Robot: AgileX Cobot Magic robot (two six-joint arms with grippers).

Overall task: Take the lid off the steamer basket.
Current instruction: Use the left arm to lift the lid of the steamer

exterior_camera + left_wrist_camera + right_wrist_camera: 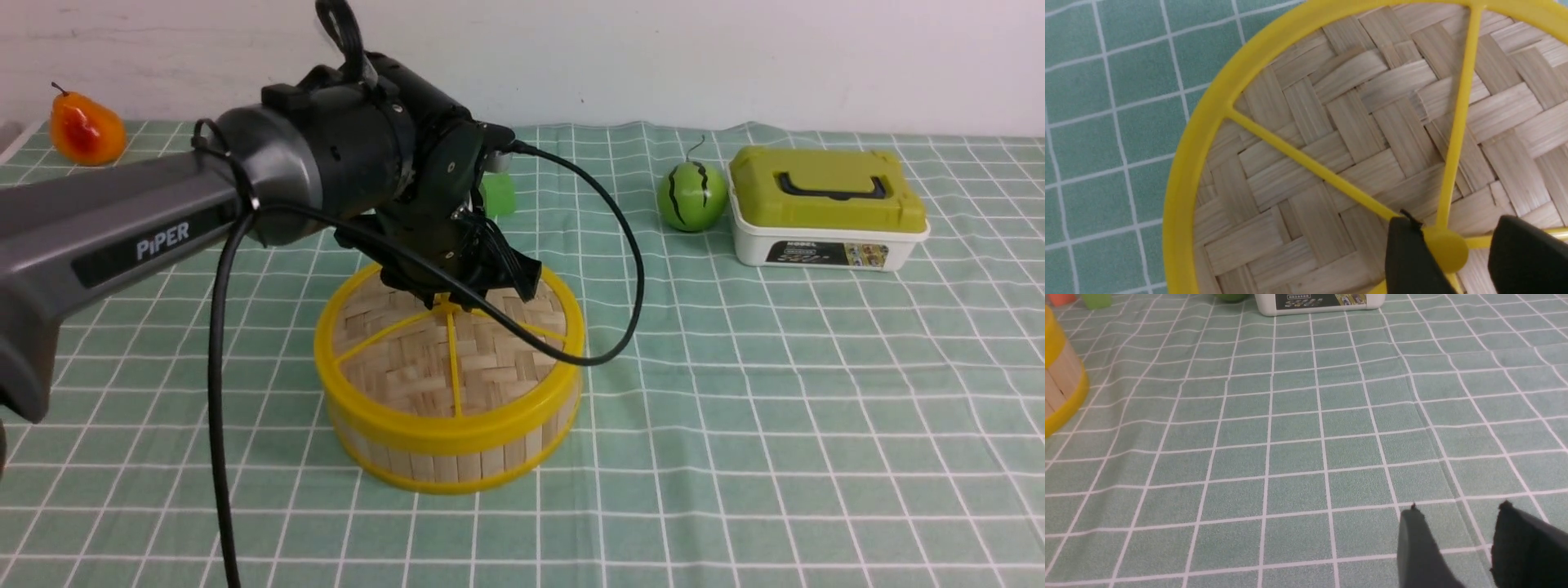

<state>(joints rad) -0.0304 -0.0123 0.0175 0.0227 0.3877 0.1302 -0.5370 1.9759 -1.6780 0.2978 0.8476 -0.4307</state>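
Note:
The lid [424, 359], a woven bamboo disc with a yellow rim and spokes, sits on the steamer basket [457, 465] at the table's middle. My left gripper [457, 298] is down on the lid's centre. In the left wrist view the lid [1355, 122] fills most of the frame. There my left gripper [1457, 222] is open, its jaws on either side of the small yellow knob [1447, 250]; one finger touches the knob, the other stands apart. My right gripper [1458, 508] is open and empty over bare cloth. The basket's wall [1061, 384] shows at the edge of that view.
An orange pear [86, 129] lies at the far left. A green melon toy [692, 196] and a white box with an olive-green lid [826, 208] stand at the far right. A green block [498, 196] sits behind the left wrist. The arm's black cable [629, 269] loops over the basket.

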